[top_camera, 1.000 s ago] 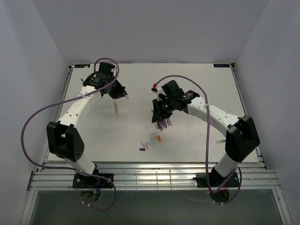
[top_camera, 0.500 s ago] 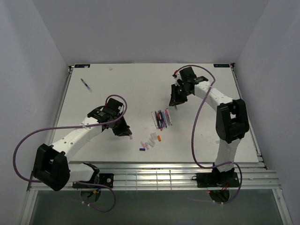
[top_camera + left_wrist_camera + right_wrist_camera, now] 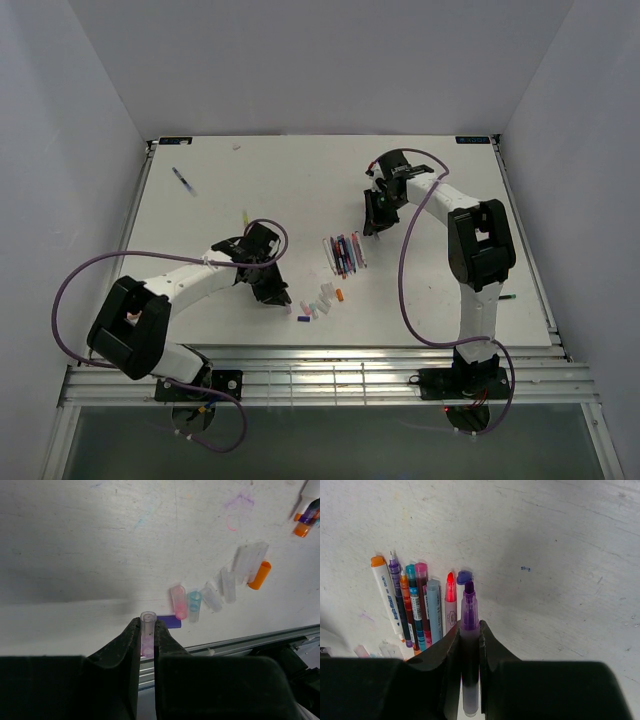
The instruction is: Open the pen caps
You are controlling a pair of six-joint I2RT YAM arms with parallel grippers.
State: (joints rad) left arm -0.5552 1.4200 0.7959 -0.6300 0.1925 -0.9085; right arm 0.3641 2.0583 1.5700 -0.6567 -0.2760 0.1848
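Left wrist, not top: left gripper (image 3: 147,634) tight on clear cap (image 3: 148,622); right wrist: right gripper (image 3: 469,632) tight on purple pen (image 3: 468,605).

Soft, even light from overhead fills the top view. The white table (image 3: 300,180) is bright without glare, and the shadows on it are faint. In the left wrist view a broad grey shadow runs from 9 o'clock toward centre. The left gripper's fingers (image 3: 122,647) at 6 o'clock are dark and blurred. The right wrist view dims toward 1 o'clock, and the right gripper's fingers (image 3: 492,647) blur likewise.
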